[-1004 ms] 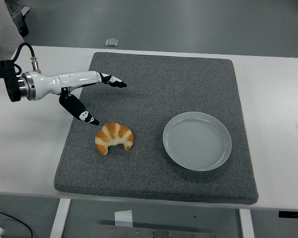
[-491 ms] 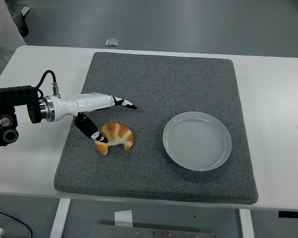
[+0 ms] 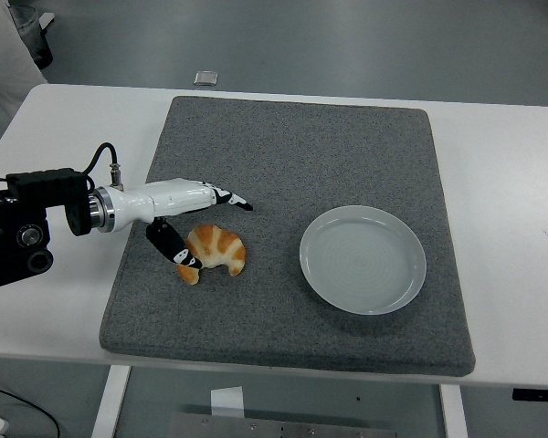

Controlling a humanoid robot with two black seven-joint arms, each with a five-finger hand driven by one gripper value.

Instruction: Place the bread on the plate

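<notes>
Looks like a robotics lab or test room, not a home. Plain white table on bare metal legs, grey foam mat laid flat on it as a work surface. Beyond the table's far edge: smooth grey industrial floor. Robot arm with exposed cable and connector over the table's left side.

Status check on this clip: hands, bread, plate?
Left hand open, fingers straddling the bread, no grasp yet. Right hand out of view. Bread on the grey mat; plate empty, path clear.
</notes>
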